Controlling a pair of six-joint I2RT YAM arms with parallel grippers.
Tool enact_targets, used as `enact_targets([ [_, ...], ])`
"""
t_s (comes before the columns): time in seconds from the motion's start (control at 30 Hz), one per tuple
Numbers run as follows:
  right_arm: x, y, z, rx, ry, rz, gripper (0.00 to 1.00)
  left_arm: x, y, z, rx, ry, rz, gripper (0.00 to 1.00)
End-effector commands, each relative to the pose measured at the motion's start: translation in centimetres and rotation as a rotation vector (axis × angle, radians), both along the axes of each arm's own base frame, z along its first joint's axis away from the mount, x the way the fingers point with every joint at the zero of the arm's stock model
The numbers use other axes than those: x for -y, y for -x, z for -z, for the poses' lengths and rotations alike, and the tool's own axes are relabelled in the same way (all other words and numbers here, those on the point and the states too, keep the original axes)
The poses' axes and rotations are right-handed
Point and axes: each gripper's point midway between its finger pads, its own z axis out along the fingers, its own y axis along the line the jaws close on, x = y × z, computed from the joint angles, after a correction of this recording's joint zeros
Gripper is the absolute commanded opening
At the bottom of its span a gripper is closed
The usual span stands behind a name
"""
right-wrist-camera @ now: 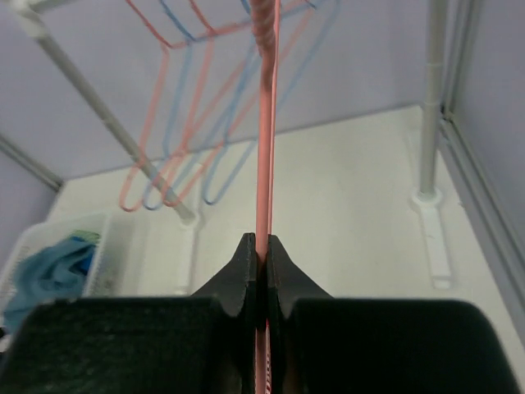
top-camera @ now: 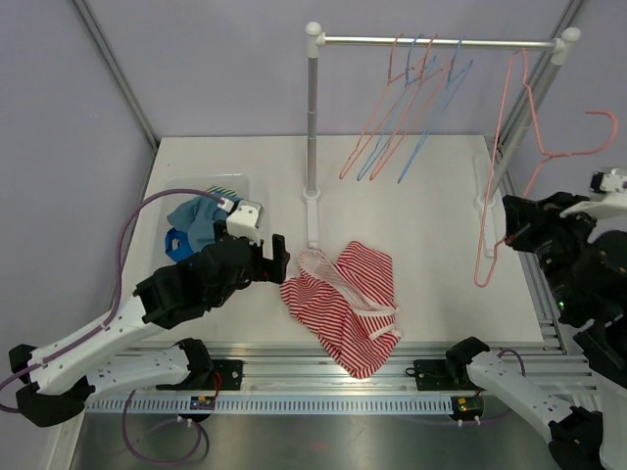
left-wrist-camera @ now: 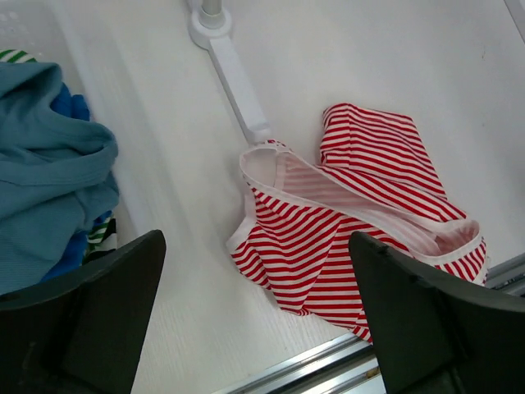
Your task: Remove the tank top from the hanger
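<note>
Red-striped tank top (top-camera: pixel 343 304) lies crumpled on table (top-camera: pixel 421 215) beside left gripper (top-camera: pixel 282 259)

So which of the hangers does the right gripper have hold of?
The lone pink hanger at the far right: the right gripper is shut on its wire. The other hangers, pink and blue, hang bunched on the rail, untouched.

The red-and-white striped tank top (top-camera: pixel 343 304) lay crumpled at lower centre; the bare pink hanger (top-camera: pixel 486 230) hung tilted at right.
</note>
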Motion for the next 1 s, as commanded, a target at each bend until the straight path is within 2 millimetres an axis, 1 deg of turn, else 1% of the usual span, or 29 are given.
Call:
enact_targets([
  [0.0,2.4,-2.9,6.5,-0.296,0.247,0.205,0.00,-2.7,-0.1,-2.9,0.023,-0.015,-0.101,0.99],
  [0.03,2.9,-3.2,6.6,-0.307,0.268,0.242,0.00,-3.2,0.1,-3.1,0.020,-0.022,-0.111,0.99],
  [0.13,2.4,-4.9,6.7,-0.330,0.325,0.253,0.00,-4.6,0.7,-3.1,0.006,-0.060,-0.124,0.99],
  [0.17,1.6,-6.4,7.0,-0.355,0.350,0.252,0.00,-4.9,0.8,-2.8,0.006,-0.069,-0.128,0.99],
  [0.2,1.2,-7.2,7.1,-0.369,0.368,0.254,0.00,-5.3,0.8,-2.8,0.017,-0.061,-0.135,0.99],
  [0.23,0.7,-8.2,7.3,-0.386,0.394,0.247,0.00,-5.4,0.8,-1.7,0.011,-0.076,-0.141,0.99],
  [0.27,0.1,-10.2,7.4,-0.410,0.410,0.256,0.00,-5.0,0.8,-1.6,0.010,-0.049,-0.134,0.99],
  [0.3,-0.1,-11.2,7.6,-0.425,0.413,0.255,0.00,-4.5,1.0,-1.4,0.001,-0.036,-0.115,0.99],
  [0.33,-0.8,-12.3,7.8,-0.443,0.394,0.200,0.00,-3.9,1.3,-0.9,-0.016,-0.027,-0.083,0.99],
  [0.37,0.3,-14.2,7.4,-0.459,0.362,0.232,0.00,-3.8,1.3,-0.8,-0.020,-0.027,-0.078,0.99],
  [0.43,0.5,-15.6,6.7,-0.448,0.340,0.218,0.00,-4.0,1.3,-0.6,-0.024,-0.046,-0.081,0.99],
  [0.47,0.7,-16.5,6.1,-0.442,0.340,0.231,0.00,-4.2,1.4,-0.6,-0.029,-0.055,-0.081,0.99],
  [0.53,0.2,-17.1,5.5,-0.437,0.354,0.198,0.00,-4.2,1.6,-0.7,-0.028,-0.048,-0.074,0.99],
  [0.57,0.0,-17.9,4.8,-0.425,0.352,0.195,0.00,-3.9,1.7,-0.6,-0.027,-0.035,-0.058,0.99],
  [0.6,0.6,-18.4,4.6,-0.423,0.348,0.207,0.00,-3.7,1.7,-0.5,-0.028,-0.033,-0.042,0.99],
  [0.63,0.4,-18.8,4.4,-0.419,0.351,0.180,0.00,-3.4,2.0,-0.4,-0.037,-0.027,-0.024,0.99],
  [0.67,0.4,-19.4,3.9,-0.415,0.349,0.172,0.00,-3.4,2.0,-0.3,-0.039,-0.027,-0.021,0.99],
  [0.7,1.2,-19.7,3.6,-0.417,0.345,0.184,0.00,-3.4,2.1,-0.1,-0.044,-0.029,-0.023,0.99],
  [0.77,1.3,-20.8,3.0,-0.408,0.349,0.172,0.00,-3.6,2.1,0.0,-0.045,-0.030,-0.031,0.99],
  [0.83,2.2,-21.4,3.0,-0.419,0.344,0.173,0.00,-3.3,2.4,0.2,-0.051,-0.015,-0.014,0.99],
  [0.87,2.4,-22.0,2.8,-0.420,0.344,0.171,0.00,-3.1,2.4,0.1,-0.051,-0.006,-0.004,0.99],
  [0.97,3.3,-23.6,3.4,-0.440,0.340,0.169,0.00,-2.9,2.5,0.3,-0.056,-0.008,0.007,0.99],
])
